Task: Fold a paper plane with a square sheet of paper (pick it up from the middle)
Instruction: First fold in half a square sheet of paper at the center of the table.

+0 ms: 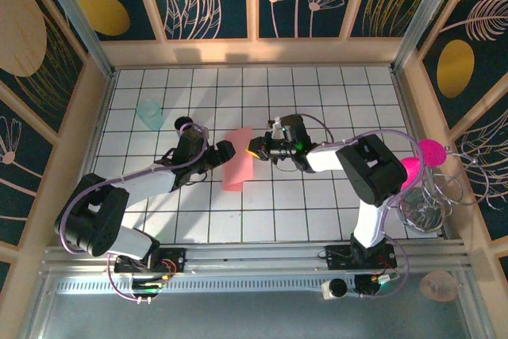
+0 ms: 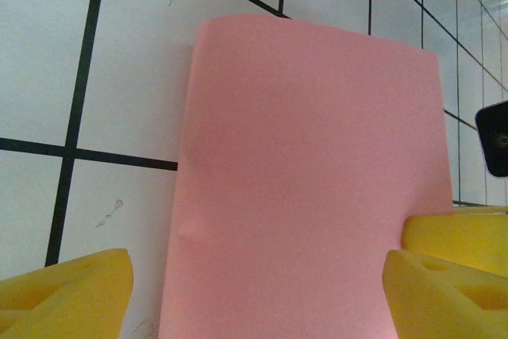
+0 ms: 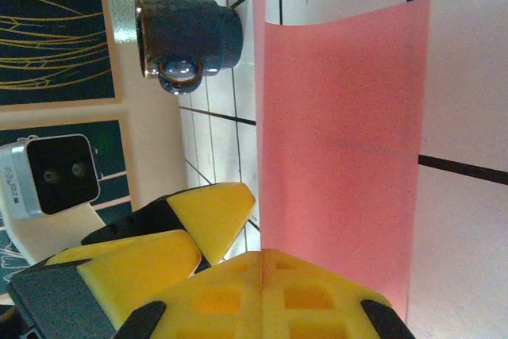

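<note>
White tiled table, near its middle: the thin salmon-pink square sheet of paper curves upward. The right gripper has its yellow jaws pinched tight on one edge. The left gripper gapes wide, the paper between its jaws.

sheet of paper on table, between left gripper and right gripper | mug behind-left of it | cup left of mug
</note>
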Controlling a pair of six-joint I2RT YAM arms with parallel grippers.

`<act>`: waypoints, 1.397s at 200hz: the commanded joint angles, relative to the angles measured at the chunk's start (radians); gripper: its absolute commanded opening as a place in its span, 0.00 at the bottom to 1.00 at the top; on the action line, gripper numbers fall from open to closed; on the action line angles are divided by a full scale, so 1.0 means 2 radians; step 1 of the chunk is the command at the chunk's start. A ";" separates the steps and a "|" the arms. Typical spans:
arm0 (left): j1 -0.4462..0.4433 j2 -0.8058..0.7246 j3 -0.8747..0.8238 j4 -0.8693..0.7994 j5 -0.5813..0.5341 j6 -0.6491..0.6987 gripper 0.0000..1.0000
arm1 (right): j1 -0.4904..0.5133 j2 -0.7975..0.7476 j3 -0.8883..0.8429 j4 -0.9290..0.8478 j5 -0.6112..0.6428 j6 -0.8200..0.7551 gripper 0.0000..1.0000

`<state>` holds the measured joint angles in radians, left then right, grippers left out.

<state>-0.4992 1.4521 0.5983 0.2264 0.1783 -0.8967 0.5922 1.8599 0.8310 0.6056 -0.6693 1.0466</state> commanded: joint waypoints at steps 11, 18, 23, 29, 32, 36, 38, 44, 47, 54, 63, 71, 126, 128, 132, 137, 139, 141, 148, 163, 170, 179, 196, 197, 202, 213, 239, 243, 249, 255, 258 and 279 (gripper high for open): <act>0.002 0.016 0.019 -0.025 0.007 0.010 0.82 | 0.009 0.019 0.027 -0.024 0.026 -0.017 0.04; 0.002 0.020 0.022 -0.029 0.006 0.009 0.82 | 0.012 0.025 0.032 -0.026 0.026 -0.018 0.04; 0.002 0.024 0.023 -0.031 0.005 0.008 0.82 | 0.014 0.028 0.035 -0.027 0.026 -0.020 0.04; 0.003 0.025 0.023 -0.032 0.004 0.007 0.82 | 0.017 0.034 0.041 -0.030 0.027 -0.022 0.04; 0.002 0.026 0.024 -0.033 0.004 0.006 0.82 | 0.019 0.035 0.044 -0.032 0.027 -0.023 0.04; 0.002 0.027 0.024 -0.034 0.002 0.005 0.82 | 0.020 0.038 0.047 -0.034 0.028 -0.024 0.04; 0.002 0.027 0.024 -0.035 0.000 0.004 0.81 | 0.021 0.039 0.048 -0.035 0.028 -0.025 0.04; 0.003 0.027 0.023 -0.038 -0.006 0.003 0.81 | 0.023 0.043 0.052 -0.036 0.027 -0.026 0.04; 0.002 0.027 0.022 -0.039 -0.010 0.003 0.81 | 0.023 0.044 0.053 -0.035 0.027 -0.026 0.04; 0.002 0.025 0.020 -0.041 -0.017 0.002 0.81 | 0.024 0.047 0.056 -0.033 0.026 -0.027 0.04; 0.003 0.024 0.019 -0.041 -0.023 0.002 0.81 | 0.025 0.051 0.059 -0.030 0.023 -0.028 0.04; 0.002 0.024 0.018 -0.042 -0.024 0.003 0.81 | 0.026 0.056 0.060 -0.027 0.018 -0.028 0.04; 0.003 0.029 0.023 -0.039 -0.011 0.006 0.81 | 0.017 0.039 0.053 -0.034 0.009 -0.054 0.04; 0.003 0.028 0.024 -0.039 -0.009 0.006 0.81 | 0.016 0.036 0.052 -0.037 0.009 -0.056 0.04; 0.003 0.026 0.025 -0.038 -0.007 0.006 0.81 | 0.013 0.029 0.051 -0.044 0.009 -0.062 0.04; 0.003 0.022 0.026 -0.039 -0.006 0.008 0.81 | 0.009 0.019 0.049 -0.054 0.009 -0.070 0.04; 0.003 0.020 0.027 -0.039 -0.007 0.009 0.81 | 0.007 0.015 0.049 -0.058 0.009 -0.074 0.04; 0.003 0.019 0.028 -0.040 -0.007 0.009 0.81 | 0.005 0.011 0.047 -0.063 0.010 -0.078 0.04; 0.003 0.013 0.032 -0.044 -0.008 0.012 0.81 | -0.001 -0.007 0.045 -0.085 0.012 -0.094 0.04; 0.003 -0.001 0.041 -0.055 -0.018 0.020 0.82 | -0.018 -0.048 0.044 -0.143 0.015 -0.131 0.04; 0.003 -0.007 0.044 -0.060 -0.024 0.024 0.82 | -0.020 -0.070 0.045 -0.176 0.019 -0.149 0.04; 0.003 -0.015 0.046 -0.065 -0.031 0.028 0.82 | -0.040 -0.099 0.046 -0.219 0.025 -0.173 0.04; 0.003 -0.022 0.049 -0.068 -0.042 0.033 0.82 | -0.065 -0.150 0.055 -0.301 0.038 -0.215 0.04; 0.003 -0.022 0.049 -0.068 -0.042 0.033 0.82 | -0.067 -0.153 0.056 -0.305 0.039 -0.217 0.04; 0.003 -0.022 0.050 -0.068 -0.044 0.034 0.82 | -0.075 -0.167 0.059 -0.327 0.043 -0.227 0.04; 0.003 -0.019 0.053 -0.068 -0.043 0.036 0.82 | -0.088 -0.194 0.071 -0.370 0.051 -0.244 0.04; 0.003 -0.007 0.060 -0.059 -0.030 0.037 0.82 | -0.100 -0.240 0.106 -0.437 0.068 -0.270 0.05; 0.003 -0.004 0.061 -0.057 -0.027 0.037 0.82 | -0.100 -0.243 0.111 -0.443 0.070 -0.270 0.04; 0.003 -0.001 0.062 -0.055 -0.023 0.036 0.82 | -0.100 -0.246 0.119 -0.451 0.070 -0.269 0.05; 0.003 0.002 0.063 -0.052 -0.018 0.035 0.82 | -0.100 -0.246 0.124 -0.454 0.067 -0.267 0.05; 0.003 0.004 0.063 -0.051 -0.016 0.034 0.82 | -0.099 -0.246 0.127 -0.453 0.065 -0.265 0.05; 0.003 0.011 0.062 -0.040 0.000 0.028 0.81 | -0.086 -0.231 0.134 -0.444 0.058 -0.252 0.05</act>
<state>-0.4992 1.4509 0.7017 0.1261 0.1333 -0.8410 0.3950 1.3769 1.0695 -0.2043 -0.5564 0.5552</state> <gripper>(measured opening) 0.813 0.054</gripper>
